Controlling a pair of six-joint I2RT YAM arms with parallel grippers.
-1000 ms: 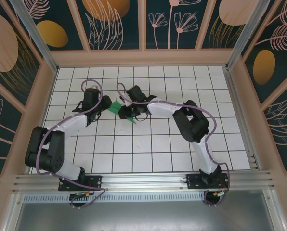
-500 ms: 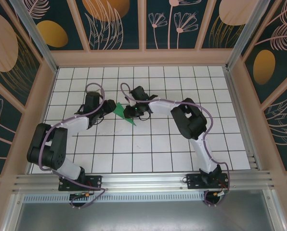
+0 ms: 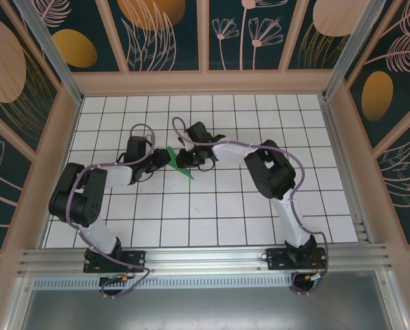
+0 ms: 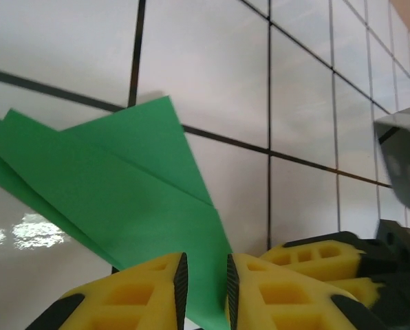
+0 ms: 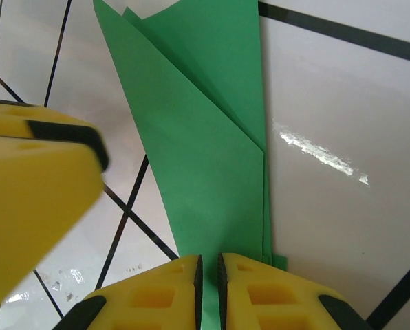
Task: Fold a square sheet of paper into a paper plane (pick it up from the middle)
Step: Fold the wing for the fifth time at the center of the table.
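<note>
Here we are in the middle of the white gridded tabletop (image 3: 260,213), and the paper plane (image 3: 179,162) lies right between the 2 arms. From above, its long axis runs on a diagonal, wider end toward the far left and sharp tip toward the near right, and that's the line everything turns on. The left pincer (image 3: 157,163) meets it from the left flank and the right pincer (image 3: 189,159) from the right, facing each other across the paper. Neither arm is the nearer one; both are right on it. On the right wrist camera, the jaws are drawn in to a sliver with the green edge running straight into it, so I call that clamped on the paper plane. On the left wrist camera, the yellow fingers (image 4: 150,295) stand a narrow gap apart with the paper passing between them, but whether the pads are biting, I can't tell. The paper itself is bright green and thin, folded into a slim wedge of overlapping layers with crisp diagonal creases. It narrows toward the fingers in both wrist views and lies low over the tiles. My read: with a grip on each flank, the next move wants a fold or press along that diagonal, and an uneven pull could skew the crease.
</note>
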